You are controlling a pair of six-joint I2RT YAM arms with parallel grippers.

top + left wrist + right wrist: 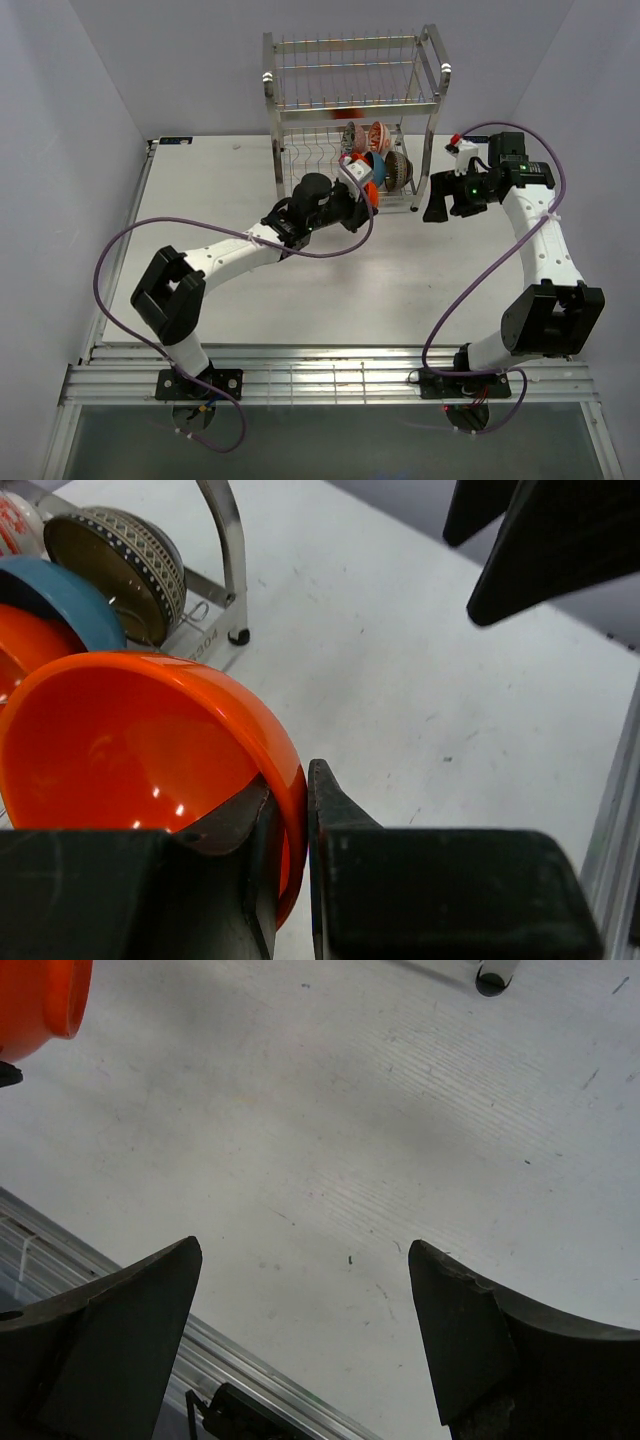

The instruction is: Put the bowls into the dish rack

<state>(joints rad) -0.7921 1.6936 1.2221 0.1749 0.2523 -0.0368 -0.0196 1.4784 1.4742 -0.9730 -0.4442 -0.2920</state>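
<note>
My left end effector [308,780] clamps the rim of the orange bowl [130,730], tipped on edge before the lower tier of the dish rack [352,100] at the far edge of the worktop [300,290]. The free slot seems to lie to the left, beside the racked orange bowl. My right end effector [305,1290] stands wide apart, empty.

left wrist, upper left: I see only a sliver of red-and-white patterned bowl [10,525] | right wrist, upper left: orange-red round bowl [35,995] edge-cropped

An orange bowl [130,740] is held in the black left gripper [295,800]; a blue bowl [70,600] and a pattern-banded brown bowl [100,555] are seen beyond.
</note>
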